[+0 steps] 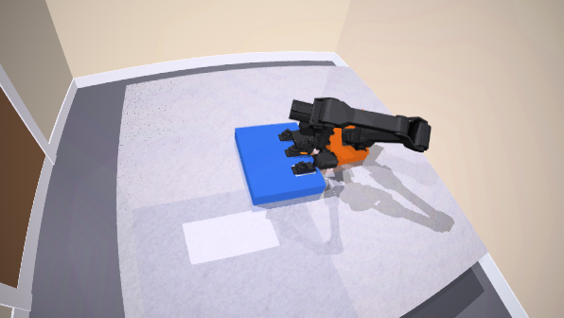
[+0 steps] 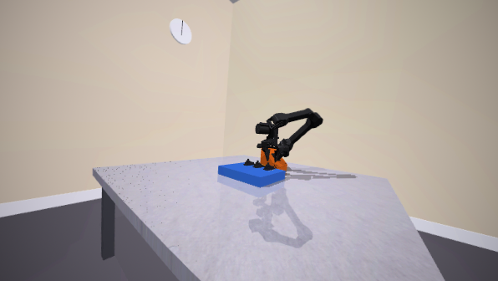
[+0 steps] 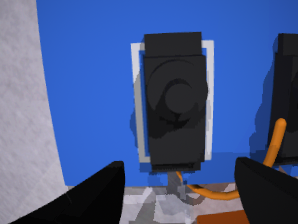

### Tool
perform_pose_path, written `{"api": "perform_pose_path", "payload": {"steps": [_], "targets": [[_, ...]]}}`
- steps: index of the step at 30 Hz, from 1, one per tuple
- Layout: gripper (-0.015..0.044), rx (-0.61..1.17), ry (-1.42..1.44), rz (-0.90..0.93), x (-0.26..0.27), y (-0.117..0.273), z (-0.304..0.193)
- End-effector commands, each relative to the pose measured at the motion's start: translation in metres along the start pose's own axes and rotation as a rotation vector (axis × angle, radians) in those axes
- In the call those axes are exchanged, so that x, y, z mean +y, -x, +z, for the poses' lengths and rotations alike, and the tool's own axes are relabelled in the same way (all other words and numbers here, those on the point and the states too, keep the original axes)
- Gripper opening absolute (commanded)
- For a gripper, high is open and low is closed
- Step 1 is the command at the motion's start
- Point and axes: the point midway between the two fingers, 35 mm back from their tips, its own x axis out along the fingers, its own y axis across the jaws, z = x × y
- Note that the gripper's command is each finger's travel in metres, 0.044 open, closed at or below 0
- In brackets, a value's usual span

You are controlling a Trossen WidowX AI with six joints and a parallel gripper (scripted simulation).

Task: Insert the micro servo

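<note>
1. The gripper stands parted and holds nothing; in the wrist view its two black fingers show at the lower corners, well apart from each other, with the micro servo in plain sight between and beyond them, touched by neither.
2. The micro servo sits in the white-outlined pocket of the blue deck, its round output hub facing the camera. White outline shows along both long sides of the black body.
3. From the servo's near end a short cable leads off the deck edge; whether it lies in the side notch cannot be told.
4. An orange cable runs beside it toward the neighbouring servo at the right edge of the wrist view.
5. In the top view the deck lies near the middle of the grey table, with three black servos in a row along its side nearest the arm's orange base; the one in the marked pocket is the nearest to the camera.
6. A pale rectangle marks the table nearer its front edge, close to the deck.
7. The black arm arches over its base, the wrist over the deck's row of servos.
</note>
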Motion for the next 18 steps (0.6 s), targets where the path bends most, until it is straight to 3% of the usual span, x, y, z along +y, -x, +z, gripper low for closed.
{"api": "perform_pose_path", "payload": {"steps": [1,6,12,18], "targets": [[0.0319,-0.009,0.008,-0.005,0.001,0.012,0.018],[0.0440,-0.011,0.013,-0.008,0.003,0.037,0.059],[0.0440,-0.012,0.018,-0.010,0.003,0.064,0.105],[0.0440,-0.014,0.004,-0.009,0.002,0.072,0.109]]}}
